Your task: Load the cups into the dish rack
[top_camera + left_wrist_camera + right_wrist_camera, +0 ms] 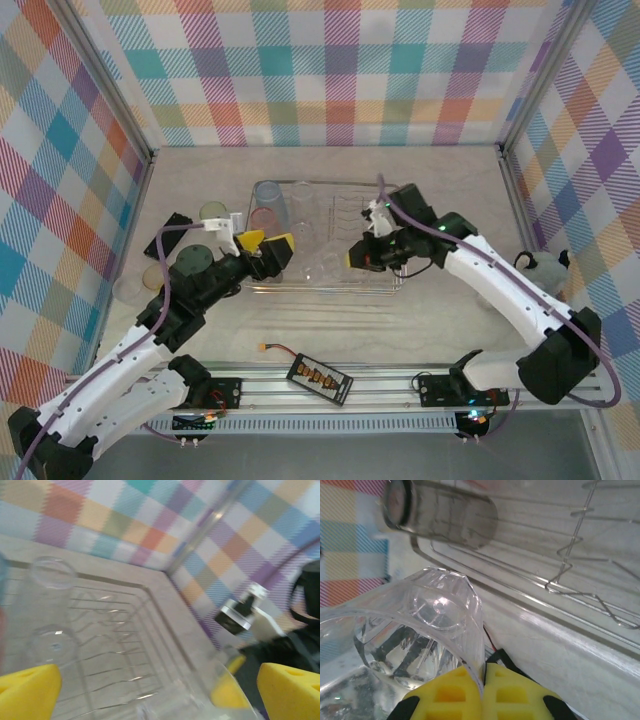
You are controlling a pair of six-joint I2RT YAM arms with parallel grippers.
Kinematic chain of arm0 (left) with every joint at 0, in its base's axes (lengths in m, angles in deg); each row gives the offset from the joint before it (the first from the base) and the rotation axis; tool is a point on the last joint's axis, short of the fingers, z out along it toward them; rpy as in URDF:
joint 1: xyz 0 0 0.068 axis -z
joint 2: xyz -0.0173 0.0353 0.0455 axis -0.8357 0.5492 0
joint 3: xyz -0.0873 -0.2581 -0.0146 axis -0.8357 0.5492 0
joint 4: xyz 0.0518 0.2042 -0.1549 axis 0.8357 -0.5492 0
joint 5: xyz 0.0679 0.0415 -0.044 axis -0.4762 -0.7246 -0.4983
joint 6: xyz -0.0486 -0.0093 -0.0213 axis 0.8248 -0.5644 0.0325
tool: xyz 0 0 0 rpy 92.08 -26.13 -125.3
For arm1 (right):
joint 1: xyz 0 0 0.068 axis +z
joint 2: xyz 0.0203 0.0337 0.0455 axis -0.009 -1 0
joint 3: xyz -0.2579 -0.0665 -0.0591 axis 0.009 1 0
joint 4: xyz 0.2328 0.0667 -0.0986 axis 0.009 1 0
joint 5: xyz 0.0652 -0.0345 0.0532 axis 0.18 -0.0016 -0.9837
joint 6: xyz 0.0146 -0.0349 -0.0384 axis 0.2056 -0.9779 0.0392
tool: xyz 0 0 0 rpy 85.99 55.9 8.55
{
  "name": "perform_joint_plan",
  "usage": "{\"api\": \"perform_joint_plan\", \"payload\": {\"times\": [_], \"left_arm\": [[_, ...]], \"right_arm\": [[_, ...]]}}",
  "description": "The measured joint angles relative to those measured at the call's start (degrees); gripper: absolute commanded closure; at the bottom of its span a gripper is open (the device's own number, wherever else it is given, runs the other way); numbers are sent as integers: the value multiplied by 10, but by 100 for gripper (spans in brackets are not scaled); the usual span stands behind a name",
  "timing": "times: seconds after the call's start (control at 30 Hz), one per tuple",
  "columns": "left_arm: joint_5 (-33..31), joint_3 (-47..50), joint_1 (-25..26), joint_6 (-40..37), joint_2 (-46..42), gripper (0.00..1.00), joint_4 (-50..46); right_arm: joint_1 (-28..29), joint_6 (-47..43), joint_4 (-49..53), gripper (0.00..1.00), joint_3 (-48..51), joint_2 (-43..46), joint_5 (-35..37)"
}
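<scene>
Cups (270, 198) in the dish rack (335, 210), more cups (212, 211) left of it

Top view: bright, even, diffuse light from above; soft faint shadows under my arms (497, 288) on the desk (400, 335). Left wrist cam smeared w/ blur, esp. lower right; yellow pads (27, 690) out of focus. Right wrist cam sharper; glare on clear cup (437, 605) at centre, bottom edge soft.

I seem to be working in a robotics lab cell: checked cloth walls (330, 70) on aluminium framing (105, 80) enclose a beige bench (420, 330), left arm (120, 365) and right arm (500, 290) bolted to a metal rail (380, 385).
</scene>
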Motion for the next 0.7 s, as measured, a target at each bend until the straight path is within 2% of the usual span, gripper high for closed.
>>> {"api": "perform_joint_plan", "payload": {"times": [0.13,0.3,0.53,0.7], "left_arm": [[95,-9,-1,1,45,0,46],[191,-33,-1,7,104,0,90],[273,-40,-3,43,162,0,176],[332,-41,-4,94,209,6,267]], "right_arm": [[-66,16,-54,100,25,25,-91],[-111,54,-131,100,43,52,-185],[-123,102,-213,100,52,64,-267],[-126,110,-222,100,52,62,-290]]}}
